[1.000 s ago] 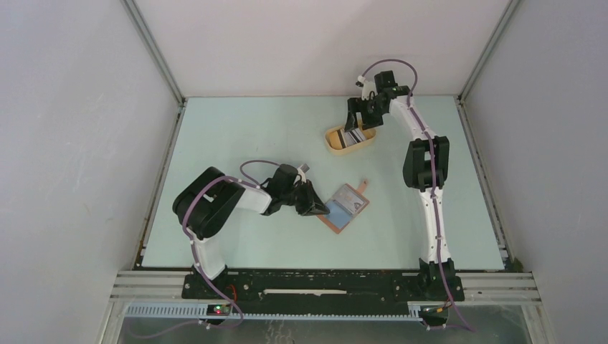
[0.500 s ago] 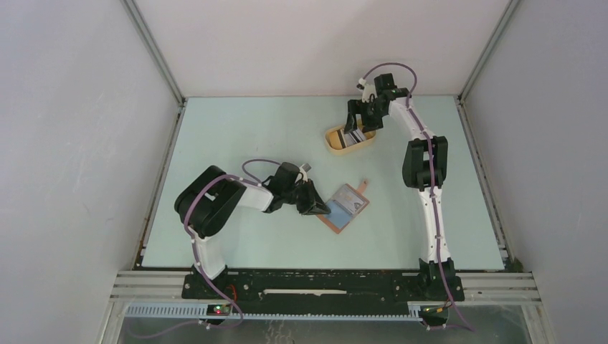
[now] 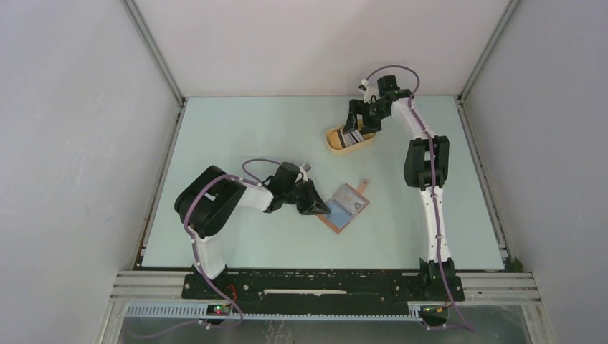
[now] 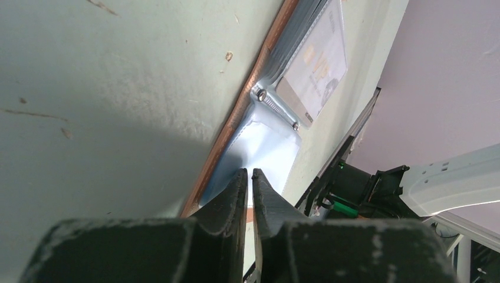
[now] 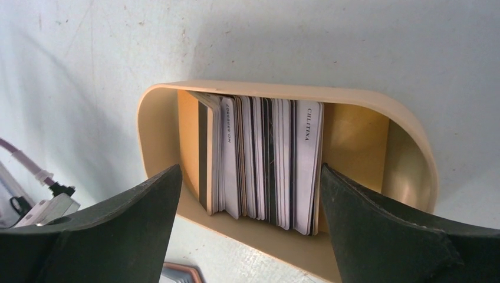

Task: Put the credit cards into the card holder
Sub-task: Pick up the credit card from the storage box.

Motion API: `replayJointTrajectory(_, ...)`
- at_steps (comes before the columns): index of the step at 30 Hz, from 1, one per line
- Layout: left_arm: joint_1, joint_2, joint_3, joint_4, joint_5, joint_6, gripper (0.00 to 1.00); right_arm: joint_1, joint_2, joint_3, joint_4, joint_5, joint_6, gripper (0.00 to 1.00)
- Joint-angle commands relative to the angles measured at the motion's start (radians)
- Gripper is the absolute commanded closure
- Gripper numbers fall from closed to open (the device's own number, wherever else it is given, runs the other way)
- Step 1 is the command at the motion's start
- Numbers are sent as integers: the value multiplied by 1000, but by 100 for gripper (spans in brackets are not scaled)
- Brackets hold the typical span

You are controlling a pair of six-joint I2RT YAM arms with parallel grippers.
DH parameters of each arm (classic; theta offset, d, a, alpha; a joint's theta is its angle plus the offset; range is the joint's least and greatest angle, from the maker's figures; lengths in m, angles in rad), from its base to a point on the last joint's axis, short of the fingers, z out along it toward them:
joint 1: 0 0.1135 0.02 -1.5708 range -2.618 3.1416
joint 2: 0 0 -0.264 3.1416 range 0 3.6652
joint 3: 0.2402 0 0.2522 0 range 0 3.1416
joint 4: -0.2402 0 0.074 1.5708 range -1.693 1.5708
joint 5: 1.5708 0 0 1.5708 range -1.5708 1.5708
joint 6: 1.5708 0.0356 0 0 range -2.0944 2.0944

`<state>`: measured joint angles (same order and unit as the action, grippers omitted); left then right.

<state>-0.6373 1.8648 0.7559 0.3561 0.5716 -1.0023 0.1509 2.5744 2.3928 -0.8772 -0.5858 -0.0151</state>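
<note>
Pale green tabletop [image 3: 236, 129], plain white walls [image 3: 72, 143] on three sides — aluminium corner rails [image 3: 154, 54], even light

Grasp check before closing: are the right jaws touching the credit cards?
Cannot tell. Right wrist view: right gripper open astride the credit cards; one jaw's outline meets the end card.

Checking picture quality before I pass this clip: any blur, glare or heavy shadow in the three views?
Top external: even soft light, sharp, credit cards tiny. Left wrist: left hand dark and blurred, broad shadow on the table, clear pocket of the card holder glaring pale. Right wrist: right hand soft-edged, cards crisp, print legible.
</note>
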Motion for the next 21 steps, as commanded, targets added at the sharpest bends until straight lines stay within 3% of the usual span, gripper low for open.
replayJointTrajectory(1,0,22,11,-61,-34,44,88,-3,-16,-18,9,-124,46,6)
replayJointTrajectory(11,1,25,11,-61,-30,44,88,-13,-32,-65,62,-344,117,10)
replayJointTrajectory(21,1,25,13,-66,-27,44,88,-11,-9,-93,112,-432,182,15)
